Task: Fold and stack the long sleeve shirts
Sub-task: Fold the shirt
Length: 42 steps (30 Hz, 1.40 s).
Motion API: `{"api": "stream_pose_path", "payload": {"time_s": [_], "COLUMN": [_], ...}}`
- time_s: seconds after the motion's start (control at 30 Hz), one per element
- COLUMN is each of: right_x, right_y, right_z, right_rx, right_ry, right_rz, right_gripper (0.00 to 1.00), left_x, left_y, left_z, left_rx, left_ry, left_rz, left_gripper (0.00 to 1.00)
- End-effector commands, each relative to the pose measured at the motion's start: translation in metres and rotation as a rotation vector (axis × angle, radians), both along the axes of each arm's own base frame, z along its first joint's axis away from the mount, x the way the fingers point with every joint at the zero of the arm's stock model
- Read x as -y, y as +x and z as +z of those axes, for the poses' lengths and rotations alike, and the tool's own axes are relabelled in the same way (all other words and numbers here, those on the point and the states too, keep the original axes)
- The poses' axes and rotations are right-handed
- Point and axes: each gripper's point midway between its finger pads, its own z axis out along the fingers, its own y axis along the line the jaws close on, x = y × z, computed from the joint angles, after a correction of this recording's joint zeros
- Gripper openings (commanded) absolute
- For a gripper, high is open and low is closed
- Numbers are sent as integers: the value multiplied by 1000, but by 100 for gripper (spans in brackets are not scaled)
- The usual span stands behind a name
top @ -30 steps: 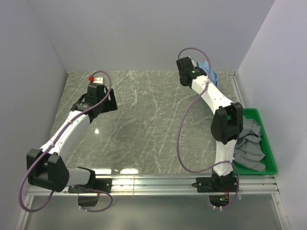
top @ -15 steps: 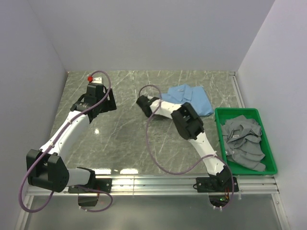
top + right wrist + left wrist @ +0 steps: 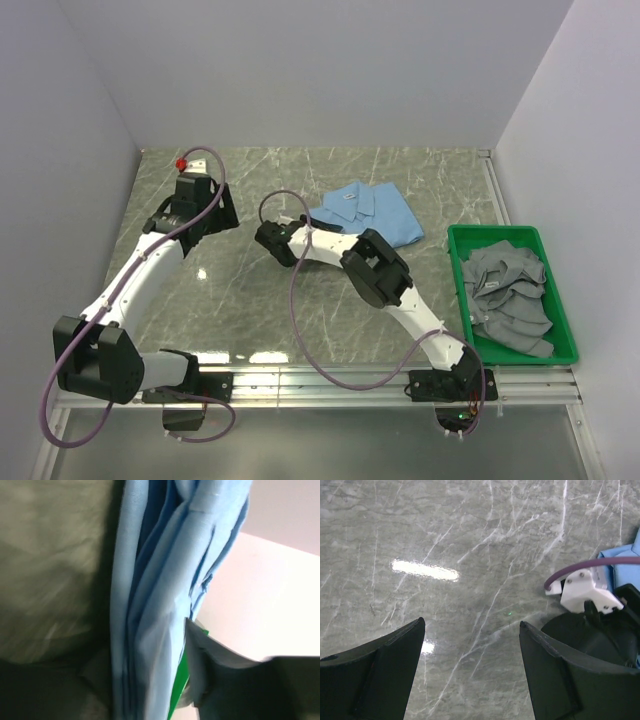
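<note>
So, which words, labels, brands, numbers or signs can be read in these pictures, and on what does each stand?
None: no view shows any readable text. The light blue shirt, the gray shirts, their green bin and the marble-patterned table show no writing.
</note>
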Motion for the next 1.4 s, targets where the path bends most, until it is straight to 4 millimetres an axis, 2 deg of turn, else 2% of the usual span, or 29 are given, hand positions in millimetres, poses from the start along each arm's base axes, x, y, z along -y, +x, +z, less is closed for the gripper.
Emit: {"api": "stream_pose_path", "payload": {"time_s": [0.0,0.1,0.13,0.2,0.23,0.27,0.33,0.37,0.4,0.43,0.47,0.5,0.57,0.6,0.63,0.67,0.7,0.77,0.9,1.03,1.13,1.23,1.27,1.3,1.37], "right_x": [-41,-67,-76,-82,-82,-80,-76,-67,-59,-64,-49,-38,-30,-11,-11,-17,-5,-6,-15,-11,-11,-19,-21,-20,-22], "right_y": [-18,-38,-43,-51,-47,-47,-50,-45,-48,-49,-41,-43,-40,-38,-34,-40,-42,-43,-72,-95,-105,-110,-111,-111,-112], "right_z": [16,29,45,58,67,90,98,116,112,113,125,113,110,92,93,84,67,54,15,-16,-26,-23,-23,-23,-22], "right_rx": [-5,-54,-44,-70,-49,-25,-44,-25,-42,-60,-36,-56,-83,-99,-97,-163,-184,-207,-371,-466,-522,-563,-568,-569,-574], "right_ry": [198,335,421,520,568,620,717,783,805,889,951,965,1089,1114,1172,1224,1229,1271,1291,1268,1258,1296,1301,1302,1316], "right_rz": [35,62,59,56,51,55,19,-3,-20,-30,-69,-110,-181,-257,-261,-264,-309,-332,-373,-436,-458,-432,-426,-427,-415], "right_gripper": [59,61,61,61,60,60,59,58,57,56,55,54,51,49,48,45,44,41,39,38,38,38,38,38,38], "left_x": [-4,-6,-5,-7,-7,-6,-9,-9,-11,-11,-12,-12,-11,-9,-8,-7,-4,0,14,35,49,73,82,95,119], "left_y": [0,1,1,2,3,2,2,3,3,3,3,4,4,5,5,5,5,6,7,10,12,21,28,34,48], "left_z": [11,11,12,13,15,15,15,17,17,16,16,17,16,16,14,14,14,11,6,0,-9,-12,-19,-15,-20], "left_rx": [39,43,45,53,59,60,62,70,71,70,71,73,71,71,67,66,67,56,40,18,-5,-19,-33,-26,-45], "left_ry": [-14,-22,-30,-44,-54,-58,-69,-75,-77,-78,-79,-83,-86,-95,-100,-105,-120,-137,-216,-326,-406,-485,-510,-524,-549], "left_rz": [18,25,22,29,27,24,32,35,41,44,46,46,45,40,37,33,25,17,-4,-43,-47,-73,-69,-92,-112], "left_gripper": [82,82,82,82,82,82,82,82,82,82,82,82,82,82,82,82,82,82,81,81,80,79,78,78,76]}}
